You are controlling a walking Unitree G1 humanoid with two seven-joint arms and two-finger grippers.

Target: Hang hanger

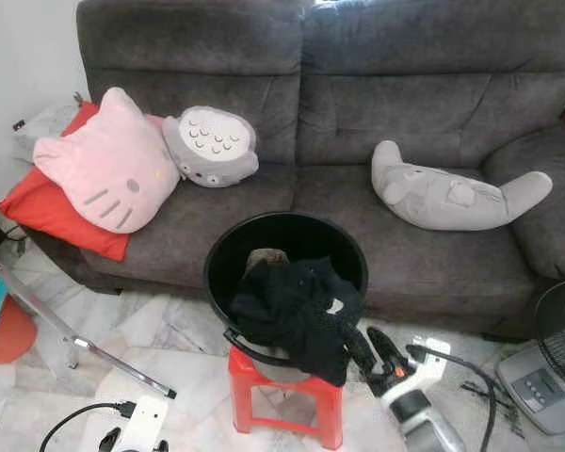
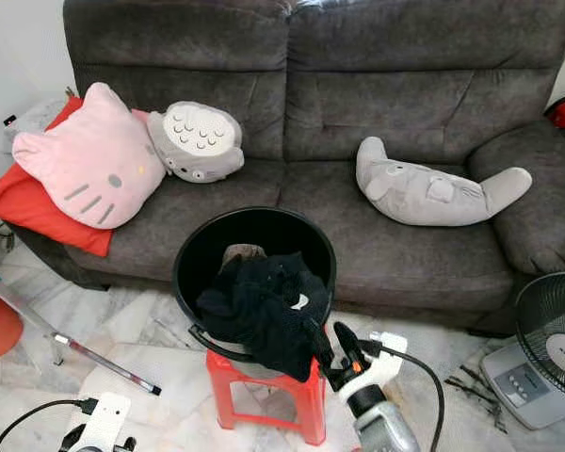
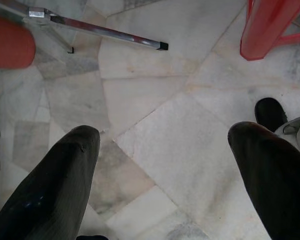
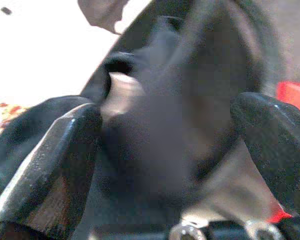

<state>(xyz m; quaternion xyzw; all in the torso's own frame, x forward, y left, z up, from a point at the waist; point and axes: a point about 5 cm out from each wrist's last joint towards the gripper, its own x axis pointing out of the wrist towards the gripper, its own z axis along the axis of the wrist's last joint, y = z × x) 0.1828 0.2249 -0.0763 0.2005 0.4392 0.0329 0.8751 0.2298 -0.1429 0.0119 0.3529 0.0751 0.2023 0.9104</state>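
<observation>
A black bucket [image 1: 228,247] stands on a red plastic stool [image 1: 284,395] in front of the sofa. A black garment [image 1: 297,311] is heaped in it and spills over the front rim. My right gripper [image 2: 330,345] is at the garment's lower right edge, beside the bucket. In the right wrist view its fingers [image 4: 55,160] stand wide apart, open, with blurred black cloth and the bucket wall between them. My left gripper [image 3: 162,165] hangs low at the left, open over the marble floor, holding nothing. I cannot make out a hanger.
A grey sofa [image 1: 358,104] carries a pink cat cushion [image 1: 108,165], a red cushion, a grey round plush [image 1: 212,146] and a long grey plush [image 1: 452,193]. A metal rack leg [image 1: 75,344] slants across the floor at left. A fan [image 2: 556,330] stands at right.
</observation>
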